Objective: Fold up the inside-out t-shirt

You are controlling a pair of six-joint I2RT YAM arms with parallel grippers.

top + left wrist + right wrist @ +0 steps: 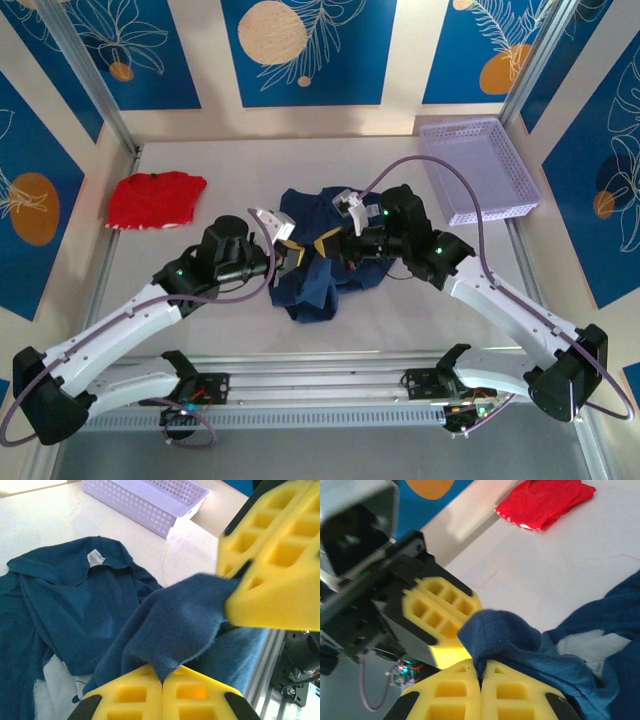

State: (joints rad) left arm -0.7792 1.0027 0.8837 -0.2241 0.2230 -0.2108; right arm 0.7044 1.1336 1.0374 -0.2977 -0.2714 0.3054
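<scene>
Two grippers meet over the middle of the overhead frame, both pinching the same raised fold of the inside-out t-shirt (315,288). The left gripper (162,679) has its yellow foam fingers pressed together, with a peak of dark navy cloth caught between their tips at the bottom of its wrist view. The right gripper (481,674) is likewise squeezed closed on a hemmed edge of the t-shirt at the bottom of its own view, and the other gripper's yellow fingers sit just beside that fold, at centre left of the frame. The t-shirt lies crumpled on the pale bench (400,325) in the centre of the overhead frame, most of it spread flat around and behind the lifted part. A small white neck label (95,557) shows at the collar in the upper left of the left wrist view. A red garment (155,200) lies folded at the left of the overhead frame, well apart from the t-shirt. A lavender perforated basket (478,170) stands at the upper right, also apart from the cloth.
</scene>
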